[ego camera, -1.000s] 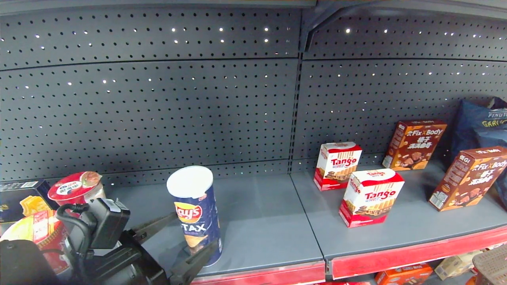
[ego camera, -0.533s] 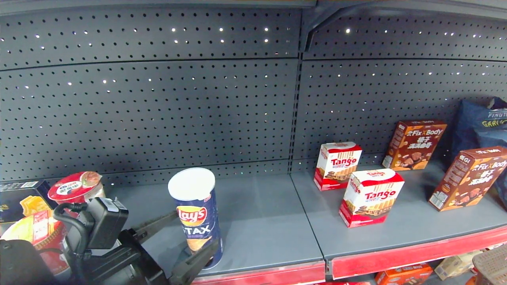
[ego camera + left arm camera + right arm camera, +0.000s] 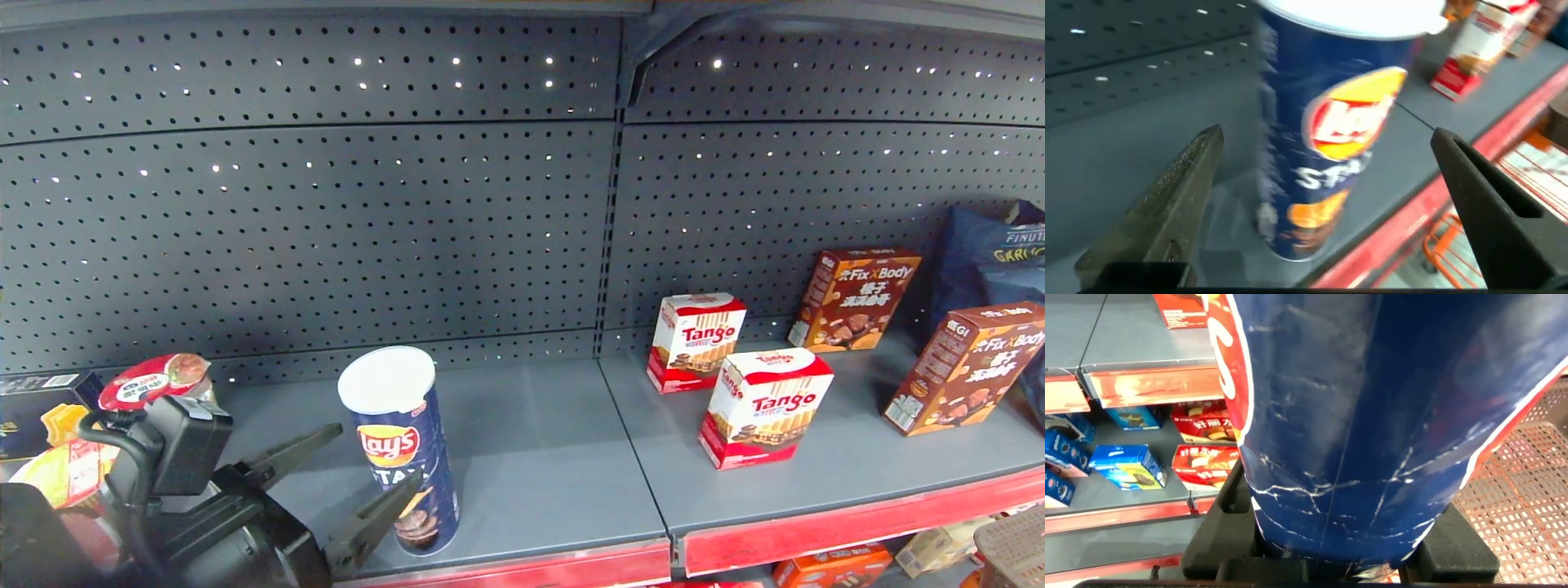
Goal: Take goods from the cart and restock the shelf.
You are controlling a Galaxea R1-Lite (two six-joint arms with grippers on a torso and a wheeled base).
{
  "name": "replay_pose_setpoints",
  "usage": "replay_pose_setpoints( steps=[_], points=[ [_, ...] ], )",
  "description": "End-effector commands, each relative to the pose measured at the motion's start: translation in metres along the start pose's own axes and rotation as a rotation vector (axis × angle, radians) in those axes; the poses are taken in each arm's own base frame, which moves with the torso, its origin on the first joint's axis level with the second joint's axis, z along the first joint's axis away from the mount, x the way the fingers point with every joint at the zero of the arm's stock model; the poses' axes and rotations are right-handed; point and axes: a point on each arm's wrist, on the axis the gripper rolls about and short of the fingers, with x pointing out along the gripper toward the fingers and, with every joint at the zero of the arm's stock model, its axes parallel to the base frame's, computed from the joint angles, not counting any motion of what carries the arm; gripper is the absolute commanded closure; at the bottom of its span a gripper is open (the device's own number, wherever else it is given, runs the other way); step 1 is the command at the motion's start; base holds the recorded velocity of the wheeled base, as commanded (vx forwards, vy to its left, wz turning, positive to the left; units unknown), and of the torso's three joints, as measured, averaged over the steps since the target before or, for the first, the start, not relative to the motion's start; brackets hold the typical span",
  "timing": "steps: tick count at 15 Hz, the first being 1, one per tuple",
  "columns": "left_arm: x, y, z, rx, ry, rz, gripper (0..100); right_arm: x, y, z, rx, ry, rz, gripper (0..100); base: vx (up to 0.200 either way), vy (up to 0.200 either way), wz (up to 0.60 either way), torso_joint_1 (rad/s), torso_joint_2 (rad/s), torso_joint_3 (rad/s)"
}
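left gripper (image 3: 377, 456) eased back off the chips can (image 3: 408, 425), jaws wide apart | can standing free on the shelf (image 3: 539, 457) just ahead | right gripper (image 3: 1331, 539) clamps a blue pack (image 3: 1355, 416), probably next

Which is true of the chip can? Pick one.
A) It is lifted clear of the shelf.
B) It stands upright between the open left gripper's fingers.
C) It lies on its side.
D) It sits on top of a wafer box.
B: the chip can stands upright on the shelf, and the left gripper is open with a finger on each side of it.
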Motion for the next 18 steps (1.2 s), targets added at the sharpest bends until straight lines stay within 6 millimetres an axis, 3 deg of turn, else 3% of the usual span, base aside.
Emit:
replay_pose_setpoints(
  steps=[1, 14, 18],
  points=[
    [-0.005, 0.005, 0.005, -0.003, -0.032, 0.03, 0, 0.0, 0.0, 0.0, 0.0, 0.001, 0.001, 100, 0.0, 0.0, 0.0, 0.0, 0.0, 0.0],
    [-0.067, 0.006, 0.026, 0.055, -0.125, 0.098, 0, 0.001, 0.0, -0.001, 0.0, -0.003, -0.002, 100, 0.0, 0.0, 0.0, 0.0, 0.0, 0.0],
    [-0.1, 0.003, 0.033, 0.048, -0.122, 0.183, 0, -0.005, 0.001, -0.004, -0.002, -0.049, -0.006, 100, 0.0, 0.0, 0.0, 0.0, 0.0, 0.0]
  ],
)
